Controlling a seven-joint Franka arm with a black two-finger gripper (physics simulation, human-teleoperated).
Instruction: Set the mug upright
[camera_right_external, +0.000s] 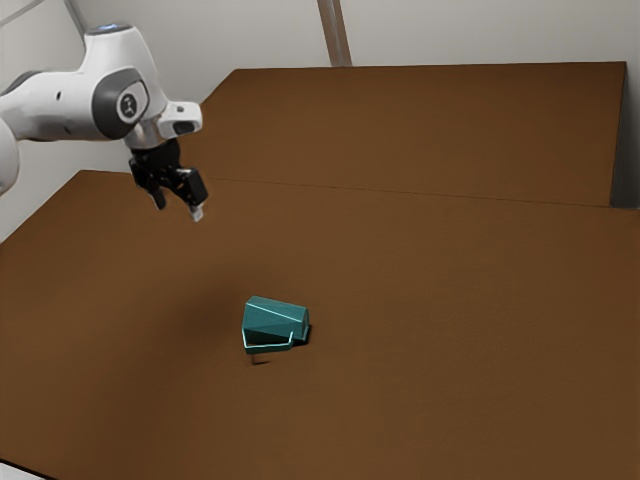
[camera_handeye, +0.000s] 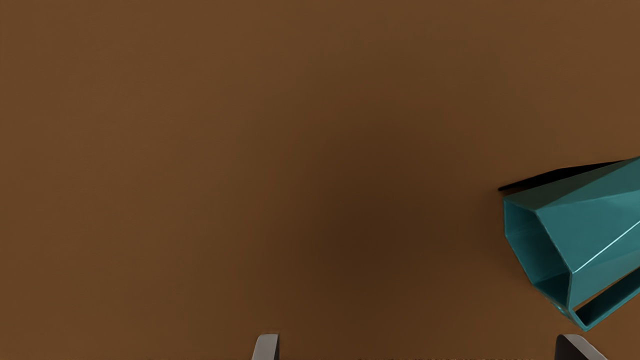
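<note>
Hovering with the hand (camera_handeye: 417, 345) released, seeing the mug (camera_right_external: 275, 320) lying on its side, judging it probably light, stiff and slick, favouring a pinch across opposite walls (camera_handeye: 590, 220).

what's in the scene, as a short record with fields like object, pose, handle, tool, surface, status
object: teal faceted mug
pose: lying on its side
mouth: open end faces the exterior view's left
handle: along the mug's side, low in the exterior view
tool: open, above the table, apart from the mug
surface: brown table
status: mug not yet upright
</note>
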